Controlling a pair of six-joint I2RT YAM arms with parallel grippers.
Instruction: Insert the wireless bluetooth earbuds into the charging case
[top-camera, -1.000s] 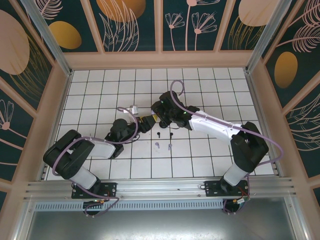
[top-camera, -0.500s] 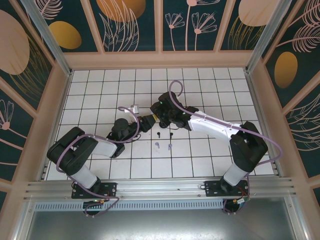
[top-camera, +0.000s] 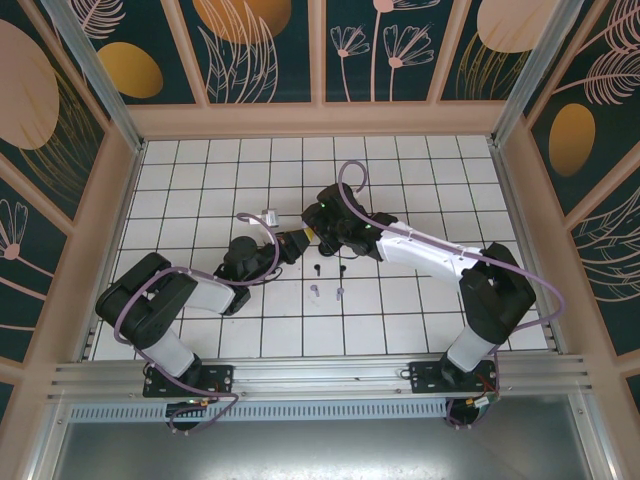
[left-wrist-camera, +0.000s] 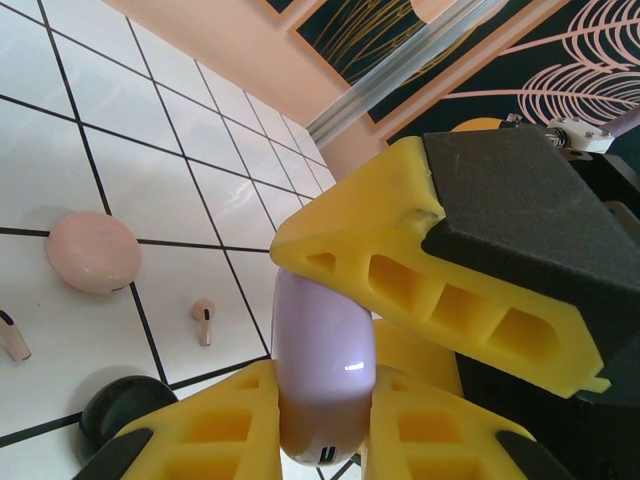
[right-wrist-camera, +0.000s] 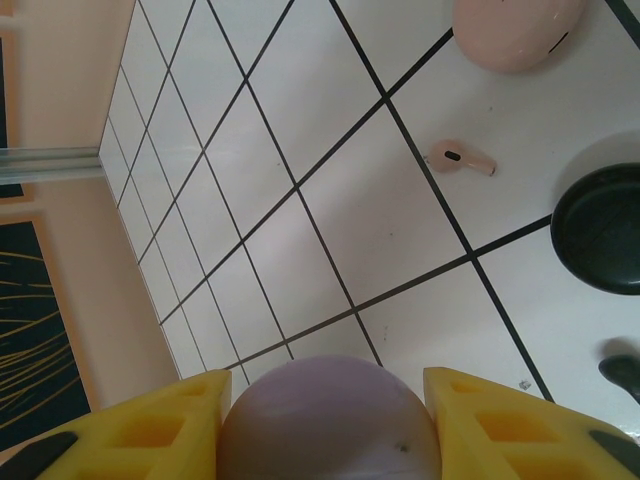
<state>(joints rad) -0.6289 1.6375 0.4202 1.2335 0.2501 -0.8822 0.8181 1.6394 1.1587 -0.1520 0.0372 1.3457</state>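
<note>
1. The left claw (top-camera: 295, 242) reaches in from the left over the white tiled table (top-camera: 420, 320). Its two yellow fingers (left-wrist-camera: 210, 425) are closed on the lower end of a purple case (left-wrist-camera: 322, 365), one pressing each side.
2. The right claw (top-camera: 319, 228) meets it tip to tip, just to its right. It is clamped on the same purple case, held off the tiles between the two claws. In the left wrist view one of its fingers lies over the top of the case.
3. On the tiles just in front of the two claws lie two black earbuds (top-camera: 317, 268), side by side but apart. A little nearer the arms lie two purple earbuds (top-camera: 314, 290), also apart.
4. In the left wrist view, a pink earbud (left-wrist-camera: 10, 338) lies at the left edge, with a closed pink case (left-wrist-camera: 93, 250) to its right. A black case (left-wrist-camera: 120, 405) is below that, and a second pink earbud (left-wrist-camera: 203, 320) lies flat in the next tile. None of them touch.
5. In the right wrist view, one pink earbud lies between the pink case and the black case, touching neither. I cannot tell whether the purple case's lid is open.
</note>
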